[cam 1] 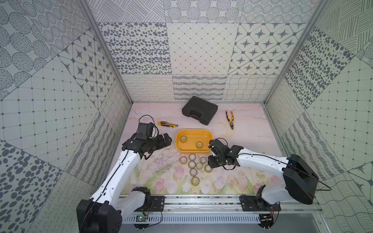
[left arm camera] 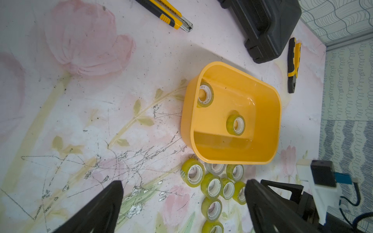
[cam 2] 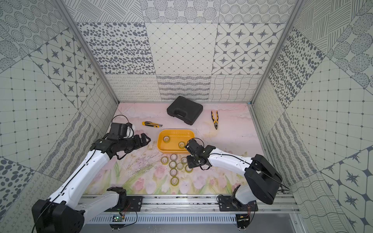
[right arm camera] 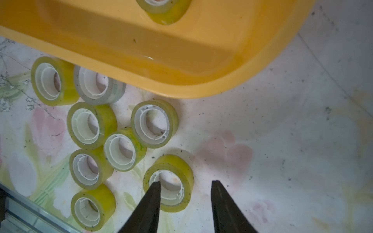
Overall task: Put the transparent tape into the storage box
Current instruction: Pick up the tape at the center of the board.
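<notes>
Right wrist view: the right fingers (right arm camera: 150,201) are standing partly open and are gripping nothing. One tip is hanging over the pale core of the nearest roll (right arm camera: 175,164). The other tip is hanging outside that roll, over the bare surface (right arm camera: 282,151). The roll's wall is therefore lying between the two tips. Whether either tip is touching the roll cannot be told from here.

In both top views, two rolls (cam 1: 183,139) are lying flat inside the box (cam 1: 193,130). Eight rolls (cam 1: 193,172) are lying flat on the surface in a tight cluster just beside the box's near wall; the nearest roll is sitting at the cluster's edge on the right arm's side. By this count the task is roughly one fifth complete, with eight transfers remaining.

The left fingers (left arm camera: 105,207) are standing wide open and empty. They are hovering beside the box's end on the left arm's side, apart from every roll.
</notes>
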{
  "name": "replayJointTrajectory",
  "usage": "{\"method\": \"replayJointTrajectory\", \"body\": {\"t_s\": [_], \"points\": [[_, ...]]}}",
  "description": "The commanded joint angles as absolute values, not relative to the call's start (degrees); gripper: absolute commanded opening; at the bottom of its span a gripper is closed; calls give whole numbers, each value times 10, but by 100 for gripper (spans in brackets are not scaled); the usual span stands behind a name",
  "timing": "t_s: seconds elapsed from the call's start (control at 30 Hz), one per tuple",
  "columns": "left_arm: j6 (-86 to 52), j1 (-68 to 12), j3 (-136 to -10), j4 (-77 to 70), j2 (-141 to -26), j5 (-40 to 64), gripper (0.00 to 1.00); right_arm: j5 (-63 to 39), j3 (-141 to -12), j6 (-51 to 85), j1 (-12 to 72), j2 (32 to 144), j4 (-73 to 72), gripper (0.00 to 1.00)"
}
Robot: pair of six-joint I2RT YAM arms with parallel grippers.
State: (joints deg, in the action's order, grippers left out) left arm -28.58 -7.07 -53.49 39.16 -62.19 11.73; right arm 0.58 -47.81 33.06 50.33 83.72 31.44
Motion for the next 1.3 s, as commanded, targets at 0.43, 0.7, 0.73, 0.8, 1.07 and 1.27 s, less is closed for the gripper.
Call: {"method": "replayJointTrajectory", "body": {"t_s": [0.43, 0.7, 0.73, 0.8, 1.07, 1.27], "points": [[-279, -72, -535, 395, -620, 113, 99, -4, -460, 353, 531, 856, 287, 45], [-279, -72, -536, 394, -617, 113, 99, 9, -463, 355, 535, 879, 287, 44], [-279, -72, -537, 394, -618, 113, 99, 11, -465, 356, 536, 883, 287, 44], [-279, -72, -537, 394, -618, 113, 99, 17, -467, 357, 539, 891, 287, 43], [-279, -72, -536, 394, -614, 111, 99, 46, -463, 371, 553, 908, 288, 32], [-279, -72, -536, 394, -613, 112, 99, 55, -455, 375, 557, 884, 292, 13]]}}
